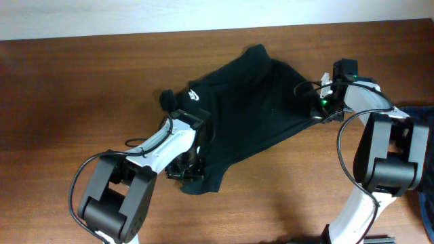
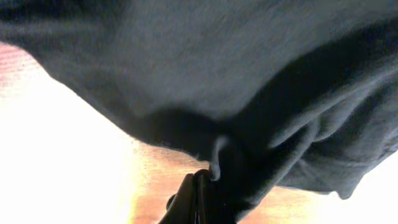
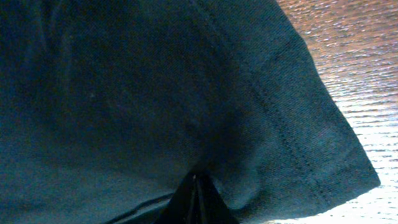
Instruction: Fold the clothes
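Observation:
The clothes, a black T-shirt (image 1: 251, 102), lie rumpled on the wooden table (image 1: 68, 102), with a small white logo (image 1: 194, 95) near the left side. My left gripper (image 1: 188, 168) is at the shirt's near left edge. In the left wrist view this gripper (image 2: 200, 182) is shut, with a fold of the black fabric (image 2: 205, 68) beside its tips. My right gripper (image 1: 317, 112) is at the shirt's right edge. In the right wrist view it (image 3: 194, 182) is shut on the cloth beside a stitched hem (image 3: 311, 155).
A dark blue garment (image 1: 426, 118) lies at the table's right edge, behind the right arm. Bare wood extends left of the shirt and along the front. Cables loop off both arms.

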Action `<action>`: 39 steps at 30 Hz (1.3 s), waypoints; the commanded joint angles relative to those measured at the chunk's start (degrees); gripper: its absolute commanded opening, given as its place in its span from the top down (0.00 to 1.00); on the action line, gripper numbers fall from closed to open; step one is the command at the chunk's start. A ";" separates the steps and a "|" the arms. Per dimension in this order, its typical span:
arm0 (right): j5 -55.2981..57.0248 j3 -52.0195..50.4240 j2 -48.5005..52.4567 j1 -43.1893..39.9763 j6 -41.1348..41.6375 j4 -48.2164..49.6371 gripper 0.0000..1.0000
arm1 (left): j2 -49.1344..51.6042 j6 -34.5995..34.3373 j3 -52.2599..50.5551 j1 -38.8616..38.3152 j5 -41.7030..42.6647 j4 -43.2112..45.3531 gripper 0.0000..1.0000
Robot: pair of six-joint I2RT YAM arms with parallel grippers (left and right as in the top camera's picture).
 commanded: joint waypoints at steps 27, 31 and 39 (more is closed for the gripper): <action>4.26 1.55 -6.73 -1.27 1.42 -4.55 0.32 | -6.19 -0.90 -2.32 3.30 -2.64 1.60 0.78; 4.22 1.55 -7.21 -1.27 1.42 -4.94 0.27 | -10.67 -0.94 -1.18 3.96 -4.50 2.67 0.75; 4.33 1.53 -7.19 -1.27 1.99 -3.13 0.15 | -12.33 -0.96 -2.03 3.78 4.81 12.59 0.75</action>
